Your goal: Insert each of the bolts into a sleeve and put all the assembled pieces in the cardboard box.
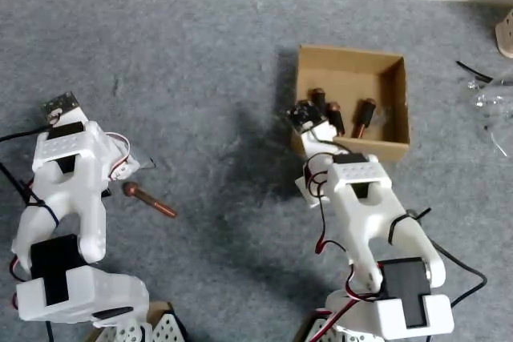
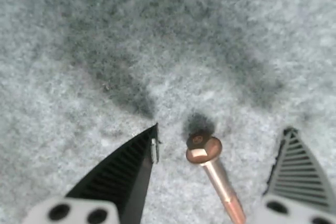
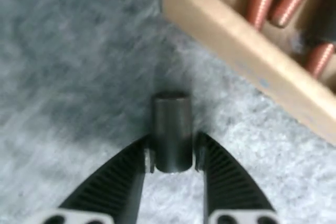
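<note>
Closest to the lens, the right gripper is part open around a dark sleeve, one finger on each side, not yet closed on it. The sleeve's far end pokes out past the fingertips, with its open mouth facing away from the wrist. It sits just beside the outer wall of the cardboard box, above the grey, felt-like desk; whether it touches the desk I cannot tell. Copper threaded ends of assembled pieces show over the box wall. From the high view, the right arm's wrist hangs at the box's near corner, and at least three bolt-and-sleeve pieces lie on the box floor, one apart from the others.

The left gripper is open, jaws spread wide, pointing down at the desk. A loose copper bolt lies flat on the desk between the two fingers, touching neither. Its flanged head is nearer the fingertips and its shank runs back towards the wrist. In the high view this bolt rests beside the left arm, well apart from the box
</note>
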`<move>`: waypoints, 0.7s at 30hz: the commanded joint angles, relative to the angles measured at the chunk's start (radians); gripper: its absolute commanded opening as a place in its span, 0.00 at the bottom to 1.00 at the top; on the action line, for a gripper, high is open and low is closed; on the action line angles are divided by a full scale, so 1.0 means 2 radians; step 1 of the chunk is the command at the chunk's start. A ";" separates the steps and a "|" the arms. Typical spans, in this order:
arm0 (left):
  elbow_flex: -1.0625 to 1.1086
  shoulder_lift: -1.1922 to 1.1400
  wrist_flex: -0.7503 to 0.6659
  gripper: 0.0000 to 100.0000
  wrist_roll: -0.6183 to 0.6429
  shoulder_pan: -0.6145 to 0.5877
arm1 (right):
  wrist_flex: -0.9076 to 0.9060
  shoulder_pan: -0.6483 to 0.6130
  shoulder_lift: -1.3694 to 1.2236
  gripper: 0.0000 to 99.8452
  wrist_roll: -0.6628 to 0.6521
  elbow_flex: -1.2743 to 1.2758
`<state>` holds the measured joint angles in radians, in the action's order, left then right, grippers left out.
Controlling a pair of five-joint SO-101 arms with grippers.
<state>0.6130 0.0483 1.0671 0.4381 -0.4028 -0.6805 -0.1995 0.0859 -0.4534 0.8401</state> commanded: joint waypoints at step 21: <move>-0.007 0.022 -0.005 0.33 0.001 -0.005 | -0.063 0.010 -0.104 0.12 0.005 -0.105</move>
<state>0.6130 0.0483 1.0671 0.4381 -0.4028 -0.7465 -0.2194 -0.1028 -0.4549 0.6299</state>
